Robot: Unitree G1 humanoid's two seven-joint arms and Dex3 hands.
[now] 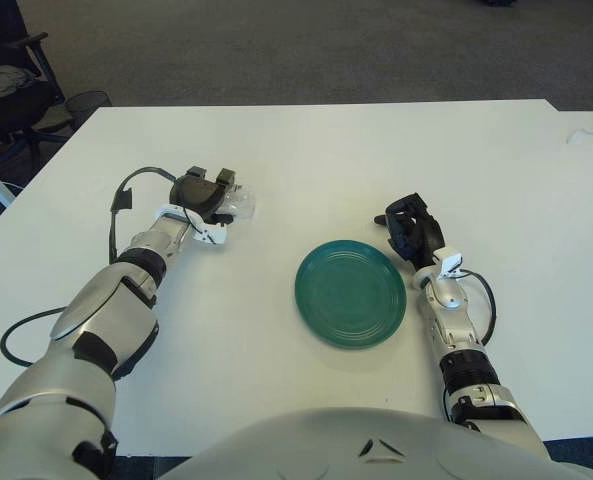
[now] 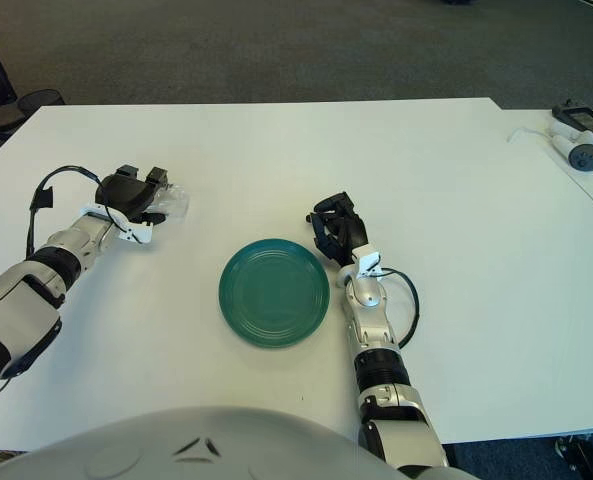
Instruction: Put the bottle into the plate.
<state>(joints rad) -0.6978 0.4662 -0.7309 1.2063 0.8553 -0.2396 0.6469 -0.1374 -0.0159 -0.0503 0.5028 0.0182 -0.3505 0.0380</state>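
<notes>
At the far left, beyond the desk's (image 1: 306, 150) edge, a dark chair (image 1: 6, 80) is seen on the grey carpet, with a small mesh bin (image 1: 88, 103) beside it. On the left part of the white desk the left hand (image 1: 204, 192) is found, its dark fingers (image 1: 223, 181) wrapped over a clear plastic bottle (image 1: 238, 206) — the bottle lies on its side and is grasped there, only its transparent end showing past the fingers toward the right. A black cable (image 1: 126, 195) is looped from the wrist back along the silver forearm. The bottle is kept well apart from the plate and up-left of it.

Near the middle of the desk, a round dark-green plate (image 1: 351, 292) is laid flat, with nothing on it. Just to the right of the plate's upper rim the right hand (image 1: 411, 229) is shown, its black fingers curled inward and nothing held in them; whether it touches the desk cannot be told. A thin cable is seen curving beside its wrist.

At the far right edge of the desk, in the right eye view, a white handheld controller (image 2: 576, 152) and a dark flat device (image 2: 582, 117) are placed — both far from the plate.
</notes>
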